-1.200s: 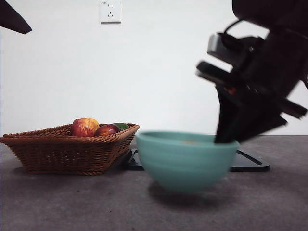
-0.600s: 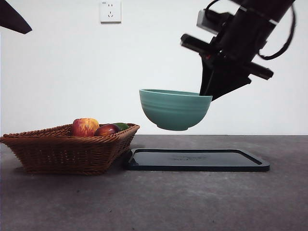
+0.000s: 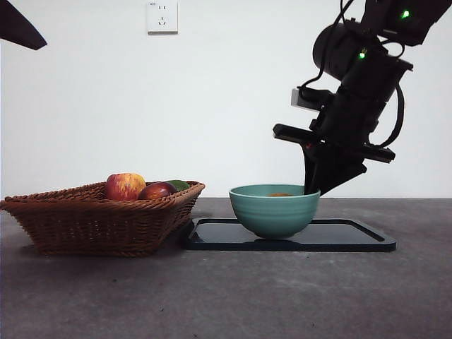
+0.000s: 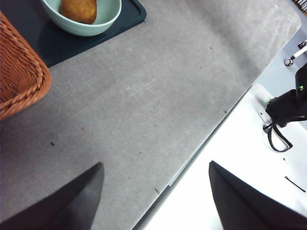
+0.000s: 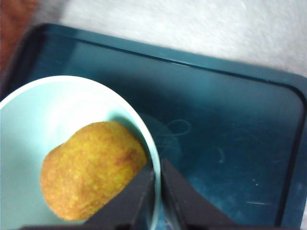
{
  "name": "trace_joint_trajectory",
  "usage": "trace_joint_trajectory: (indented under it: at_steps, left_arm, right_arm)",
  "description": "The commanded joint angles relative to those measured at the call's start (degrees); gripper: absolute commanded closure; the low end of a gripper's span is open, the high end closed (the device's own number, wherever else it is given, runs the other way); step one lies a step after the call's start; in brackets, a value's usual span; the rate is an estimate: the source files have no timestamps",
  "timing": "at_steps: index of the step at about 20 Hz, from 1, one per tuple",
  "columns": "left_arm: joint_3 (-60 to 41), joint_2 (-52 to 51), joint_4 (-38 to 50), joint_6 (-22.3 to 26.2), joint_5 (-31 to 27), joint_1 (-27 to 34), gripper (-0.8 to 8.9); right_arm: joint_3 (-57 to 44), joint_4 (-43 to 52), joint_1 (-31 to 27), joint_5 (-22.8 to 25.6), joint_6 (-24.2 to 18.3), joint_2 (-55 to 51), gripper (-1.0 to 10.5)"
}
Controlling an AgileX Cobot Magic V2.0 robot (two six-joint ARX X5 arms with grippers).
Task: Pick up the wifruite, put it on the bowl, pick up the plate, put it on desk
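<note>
Bowl (image 3: 274, 209) sits upright on the dark tray (image 3: 353, 237), which lies flat on the desk (image 3: 226, 296) toward its far edge. Bowl occupies the tray's end nearer the wicker basket (image 3: 99, 219).

Wifruite (image 5: 91, 170) rests inside the bowl, against the wall on the side where the right gripper grasps the rim; in the front view only its top shows above the rim.

Right gripper (image 5: 157, 191): jaws nearly closed, pinching the bowl's rim, one jaw inside the bowl next to the wifruite, the other outside above the tray. In the front view the arm descends from the upper corner onto the bowl's rim on the side away from the basket.

Left gripper (image 4: 153, 196): jaws spread wide, holding nothing, hanging over the desk's near edge, well apart from bowl and basket.

Basket holds an apple (image 3: 125, 186) and a dark red fruit (image 3: 157, 191), touching.
</note>
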Motion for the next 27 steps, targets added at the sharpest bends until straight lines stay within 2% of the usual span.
trace_joint_trajectory:
  at_steps: [1, 7, 10, 15, 20, 25, 27]
  left_arm:
    - [0.39, 0.26, 0.61, 0.48, 0.5, -0.37, 4.7]
    - [0.39, 0.26, 0.59, 0.46, 0.5, -0.37, 4.7]
    - [0.39, 0.26, 0.57, 0.48, 0.5, -0.37, 4.7]
    - [0.39, 0.26, 0.57, 0.48, 0.5, -0.37, 4.7]
    - [0.39, 0.26, 0.61, 0.48, 0.5, -0.37, 4.7]
    - [0.39, 0.26, 0.61, 0.48, 0.5, -0.37, 4.7]
    - [0.39, 0.26, 0.63, 0.48, 0.5, -0.37, 4.7]
  right_arm:
    - [1.46, 0.92, 0.17, -0.07, -1.31, 1.44, 9.4]
    - [1.46, 0.77, 0.17, -0.07, -1.36, 1.51, 9.3]
    - [1.46, 0.5, 0.17, -0.07, -1.22, 1.49, 7.7]
    - [1.55, -0.87, -0.04, -0.02, -1.03, -0.9, 7.6]
    - [1.57, -5.2, -0.04, 0.55, -1.55, -11.54, 7.6]
    - [1.55, -14.01, 0.09, -4.79, -3.76, -25.33, 7.6]
    - [1.53, -18.75, 0.13, -4.81, -4.63, -30.34, 7.6]
